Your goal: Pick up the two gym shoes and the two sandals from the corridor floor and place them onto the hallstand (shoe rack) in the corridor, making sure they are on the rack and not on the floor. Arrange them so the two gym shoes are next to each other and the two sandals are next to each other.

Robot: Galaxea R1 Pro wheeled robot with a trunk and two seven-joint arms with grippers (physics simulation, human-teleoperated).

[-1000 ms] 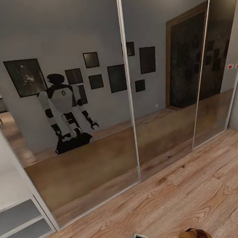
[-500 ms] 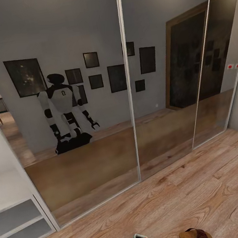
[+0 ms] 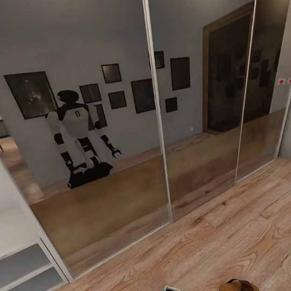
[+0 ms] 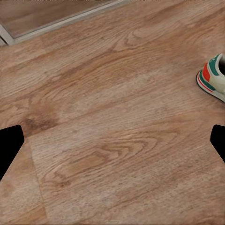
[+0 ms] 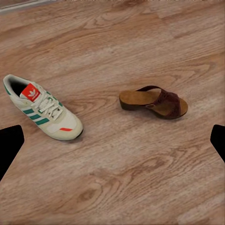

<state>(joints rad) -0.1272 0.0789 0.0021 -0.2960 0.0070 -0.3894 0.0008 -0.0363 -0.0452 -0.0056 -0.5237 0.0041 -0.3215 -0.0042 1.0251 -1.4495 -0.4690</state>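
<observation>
Laced white gym shoe [image 5: 42,108] beside strappy brown sandal [image 5: 154,103] on grainy planks [image 5: 140,178]; both pincers wide, empty.

Left pincer [image 4: 112,150] spread wide; right pincer [image 5: 112,150] spread wide, both empty.

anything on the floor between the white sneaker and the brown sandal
Nothing: in the right wrist view only bare wood-grain plank floor separates the white green-striped sneaker from the brown strappy sandal.

Mirrored sliding doors [image 3: 155,91], reflected picture frames [image 3: 143,95]
</observation>
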